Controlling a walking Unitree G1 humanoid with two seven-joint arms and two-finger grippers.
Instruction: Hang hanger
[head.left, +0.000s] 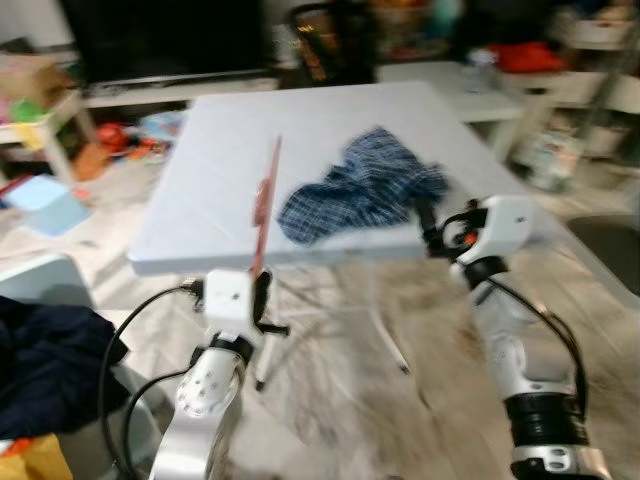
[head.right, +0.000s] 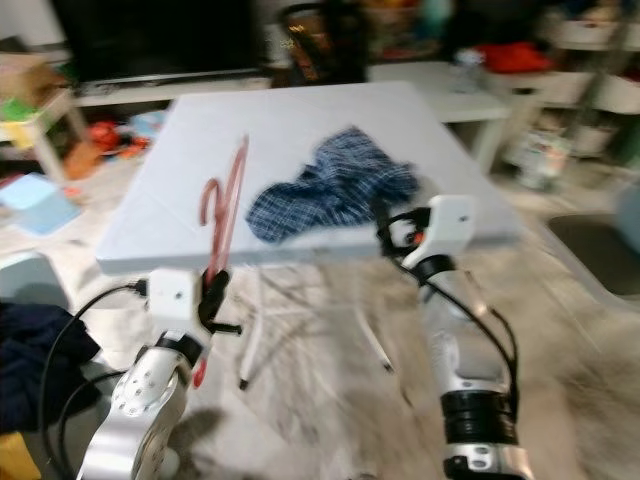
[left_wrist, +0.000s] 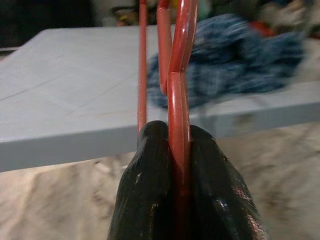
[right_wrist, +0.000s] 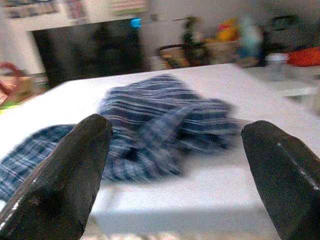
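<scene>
The head views are smearing with motion blur, so small details around the room are hard to make out, and both arms are running off the bottom edge. Nearest, the left gripper (left_wrist: 182, 165) is clamping its two black fingers (left_wrist: 150, 190) tight on the red hanger (head.left: 264, 205), just in front of the table's near edge. The hanger is standing almost upright, its long axis running up and slightly away over the table (head.left: 230, 140). In the left wrist view its top is being cut off by the frame, so its full shape cannot be told there. In the right eye view a curved end is showing beside the straight bar.

The right gripper (right_wrist: 175, 165) is reaching toward the table's near right edge, its fingers spread wide apart and holding nothing. Just beyond it a crumpled blue plaid shirt (head.left: 365, 185) is lying on the tabletop, to the right of the hanger.

A dark bundle of cloth (head.left: 45, 365) is sitting on a pale chair or tub at the left, partly cropped. Further back, a dark TV (head.left: 165, 35) and blurred clutter are lining the wall.
</scene>
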